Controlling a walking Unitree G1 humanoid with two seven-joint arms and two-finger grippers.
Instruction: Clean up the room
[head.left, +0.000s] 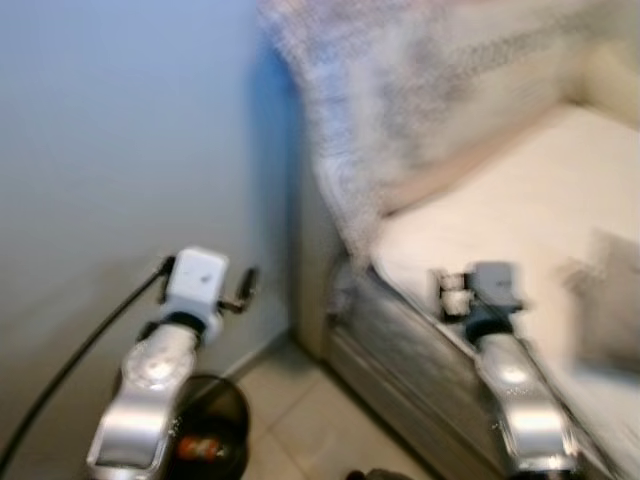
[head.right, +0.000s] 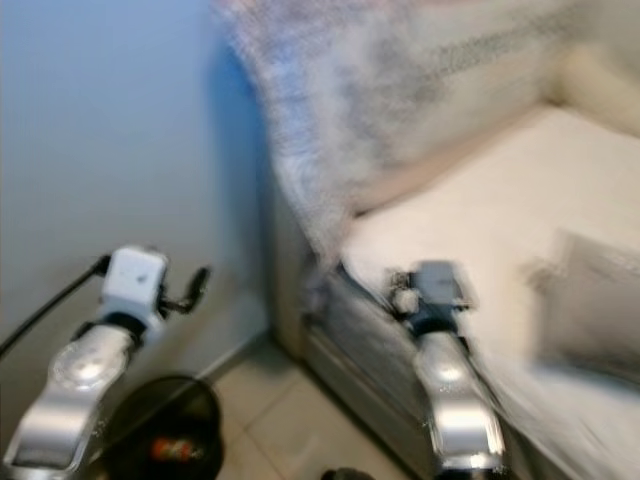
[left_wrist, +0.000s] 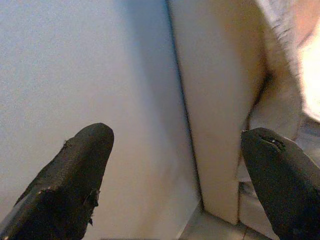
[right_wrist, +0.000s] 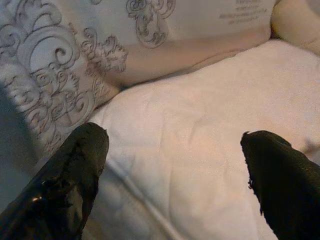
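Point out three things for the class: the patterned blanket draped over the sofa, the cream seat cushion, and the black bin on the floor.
patterned blanket (right_wrist: 55, 85), right wrist view, on its scrollwork print.
cream seat cushion (right_wrist: 200, 130), right wrist view, on its bare top.
black bin (head.left: 215, 400), left eye view, on its dark rim.

The two head views are looking forward and down, blurred, sharing the wall (head.left: 120, 130) on the left and the bed (head.left: 520, 200) on the right. The left wrist camera is facing the wall close by the bed's end; the right wrist camera is hovering near over the white cover (right_wrist: 200, 150).
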